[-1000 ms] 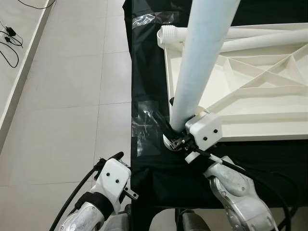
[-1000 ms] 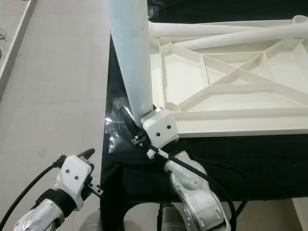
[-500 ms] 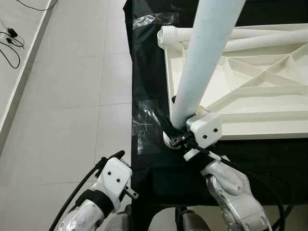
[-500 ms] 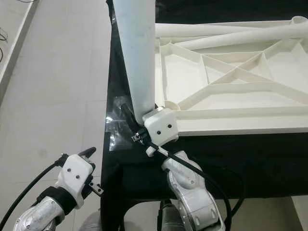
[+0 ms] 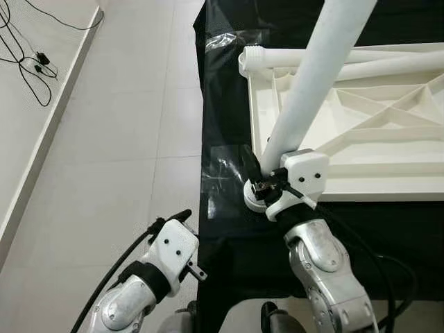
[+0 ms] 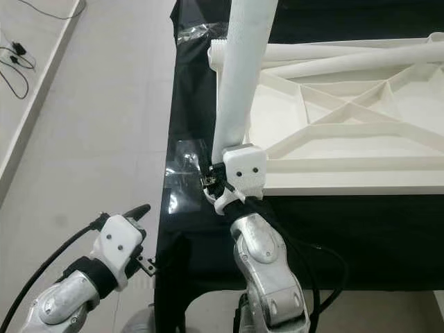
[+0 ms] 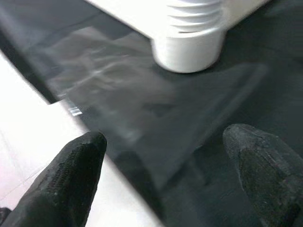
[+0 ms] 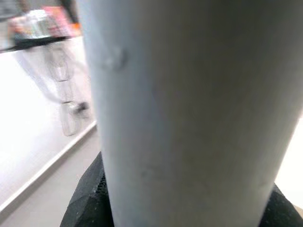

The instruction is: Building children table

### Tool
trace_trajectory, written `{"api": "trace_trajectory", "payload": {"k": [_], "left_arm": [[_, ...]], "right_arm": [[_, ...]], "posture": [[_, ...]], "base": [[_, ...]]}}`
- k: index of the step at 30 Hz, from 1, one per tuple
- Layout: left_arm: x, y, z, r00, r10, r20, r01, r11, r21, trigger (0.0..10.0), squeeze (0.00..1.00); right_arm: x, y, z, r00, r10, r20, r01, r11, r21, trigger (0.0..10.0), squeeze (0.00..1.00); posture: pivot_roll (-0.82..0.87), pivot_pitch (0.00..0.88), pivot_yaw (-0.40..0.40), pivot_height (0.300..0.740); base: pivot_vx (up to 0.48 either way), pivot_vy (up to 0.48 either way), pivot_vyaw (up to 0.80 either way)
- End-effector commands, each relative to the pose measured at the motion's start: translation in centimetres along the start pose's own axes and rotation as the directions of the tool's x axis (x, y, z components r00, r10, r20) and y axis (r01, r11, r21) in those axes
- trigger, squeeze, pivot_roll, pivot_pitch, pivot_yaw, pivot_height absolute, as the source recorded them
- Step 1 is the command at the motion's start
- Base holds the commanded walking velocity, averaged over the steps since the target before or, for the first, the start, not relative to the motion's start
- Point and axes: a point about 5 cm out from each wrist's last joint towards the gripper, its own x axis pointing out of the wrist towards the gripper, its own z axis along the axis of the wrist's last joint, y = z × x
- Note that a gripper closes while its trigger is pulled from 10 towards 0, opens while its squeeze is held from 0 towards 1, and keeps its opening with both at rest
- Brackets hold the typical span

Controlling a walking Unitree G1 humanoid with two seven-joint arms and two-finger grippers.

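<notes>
A white table top (image 5: 361,187) lies upside down on a black-covered work table (image 5: 229,243), its ribs facing up. My right gripper (image 5: 262,175) is shut on a thick white table leg (image 5: 312,76) near its lower end, at the top's near left corner. The leg rises tilted up and to the right. In the right wrist view the leg (image 8: 189,104) sits between the black fingers (image 8: 90,198). My left gripper (image 5: 177,216) hangs open over the floor beside the table's left edge. It faces a threaded leg end (image 7: 189,38) standing on the cloth.
More white legs (image 5: 388,59) lie along the far side of the table top, one threaded end (image 5: 250,57) at its far left corner. Clear plastic film (image 5: 220,177) lies on the cloth near the table's left edge. Tiled floor (image 5: 125,139) spreads left, with cables (image 5: 28,55) by the wall.
The camera has shifted, so the scene sits further right. The held leg's top has swung away toward the table top, with my right gripper still shut on it. The left arm holds its place.
</notes>
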Motion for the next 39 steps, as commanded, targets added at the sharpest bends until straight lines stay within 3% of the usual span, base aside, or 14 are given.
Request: {"api": "trace_trajectory", "payload": {"k": [1, 6, 9, 13, 14, 16, 17, 18, 22, 26, 30, 32, 35, 39], "left_arm": [[-0.3, -0.7, -0.8, 0.998, -0.047, -0.036, 0.047, 0.999, 0.000, 10.0, 0.00], [-0.4, -1.4, -1.1, 0.992, -0.113, -0.048, 0.114, 0.993, 0.009, 10.0, 0.00], [-0.4, -1.8, -1.4, 0.988, -0.148, -0.050, 0.149, 0.989, 0.003, 10.0, 0.00], [-0.5, -1.9, -1.4, 0.988, -0.149, -0.047, 0.149, 0.989, -0.005, 10.0, 0.00], [-0.5, -1.9, -1.4, 0.987, -0.151, -0.045, 0.151, 0.988, -0.007, 10.0, 0.00], [-0.5, -1.9, -1.4, 0.987, -0.151, -0.045, 0.151, 0.988, -0.007, 10.0, 0.00], [-0.6, -2.1, -1.3, 0.987, -0.155, -0.041, 0.155, 0.988, -0.011, 10.0, 0.00], [-0.6, -2.1, -1.3, 0.987, -0.155, -0.041, 0.155, 0.988, -0.011, 10.0, 0.00], [-1.0, -2.3, -0.8, 0.984, -0.175, -0.030, 0.174, 0.984, -0.026, 10.0, 0.00], [-1.5, -2.7, -0.3, 0.981, -0.195, -0.024, 0.194, 0.980, -0.032, 10.0, 0.00], [-1.6, -2.7, -0.2, 0.980, -0.199, -0.023, 0.198, 0.980, -0.032, 10.0, 0.00], [-2.0, -3.0, 0.0, 0.977, -0.210, -0.024, 0.209, 0.977, -0.040, 10.0, 0.00], [-3.4, -3.6, 0.7, 0.972, -0.233, -0.024, 0.231, 0.971, -0.058, 10.0, 0.00], [-4.0, -3.9, 1.1, 0.970, -0.240, -0.025, 0.238, 0.970, -0.057, 10.0, 0.00]], "right_arm": [[0.5, 0.6, -0.1, 0.980, 0.198, 0.001, -0.198, 0.979, 0.051, 10.0, 0.00], [1.1, 0.2, 1.3, 0.911, 0.411, 0.034, -0.411, 0.912, -0.005, 10.0, 0.00], [1.6, -0.4, 2.2, 0.798, 0.603, -0.003, -0.600, 0.793, -0.103, 10.0, 0.00], [1.8, -0.6, 2.6, 0.739, 0.674, -0.021, -0.670, 0.731, -0.128, 10.0, 0.00], [2.0, -0.6, 2.8, 0.685, 0.728, -0.027, -0.724, 0.677, -0.132, 10.0, 0.00], [2.0, -0.6, 2.8, 0.685, 0.728, -0.027, -0.724, 0.677, -0.132, 10.0, 0.00], [2.7, -0.8, 3.3, 0.577, 0.816, -0.038, -0.813, 0.569, -0.124, 10.0, 0.00], [2.7, -0.8, 3.3, 0.577, 0.816, -0.038, -0.813, 0.569, -0.124, 10.0, 0.00], [4.3, -2.4, 3.6, 0.429, 0.900, -0.080, -0.902, 0.422, -0.089, 10.0, 0.00], [5.3, -3.8, 3.3, 0.353, 0.927, -0.124, -0.936, 0.347, -0.065, 10.0, 0.00], [5.5, -4.0, 3.3, 0.346, 0.929, -0.133, -0.938, 0.341, -0.065, 10.0, 0.00], [5.7, -4.0, 3.3, 0.308, 0.939, -0.155, -0.951, 0.299, -0.078, 10.0, 0.00], [5.9, -3.6, 3.5, 0.181, 0.967, -0.179, -0.982, 0.169, -0.082, 10.0, 0.00], [5.9, -4.1, 3.9, 0.138, 0.976, -0.168, -0.990, 0.128, -0.067, 10.0, 0.00]], "posture": [[0.01, 0.305, 0.086, 0.740], [0.02, 0.298, 0.082, 0.740], [0.02, 0.294, 0.078, 0.740], [0.02, 0.294, 0.077, 0.740], [0.03, 0.295, 0.075, 0.740], [0.03, 0.295, 0.075, 0.740], [0.03, 0.304, 0.073, 0.740], [0.03, 0.304, 0.073, 0.740], [0.04, 0.338, 0.074, 0.740], [0.06, 0.363, 0.078, 0.740], [0.06, 0.363, 0.078, 0.740], [0.09, 0.405, 0.080, 0.740], [0.11, 0.437, 0.092, 0.740], [0.15, 0.461, 0.102, 0.740]], "base": [[0.000, 0.000, 0.00], [0.000, 0.000, 0.00], [0.000, 0.000, 0.00], [0.000, 0.000, 0.00], [0.000, 0.000, 0.00], [0.000, 0.000, 0.00], [0.000, 0.000, 0.00], [0.000, 0.000, 0.00], [0.000, 0.000, 0.00], [0.000, 0.000, 0.00], [0.000, 0.000, 0.00], [0.000, 0.000, 0.00], [0.000, 0.000, 0.00], [0.000, 0.000, 0.00]]}}
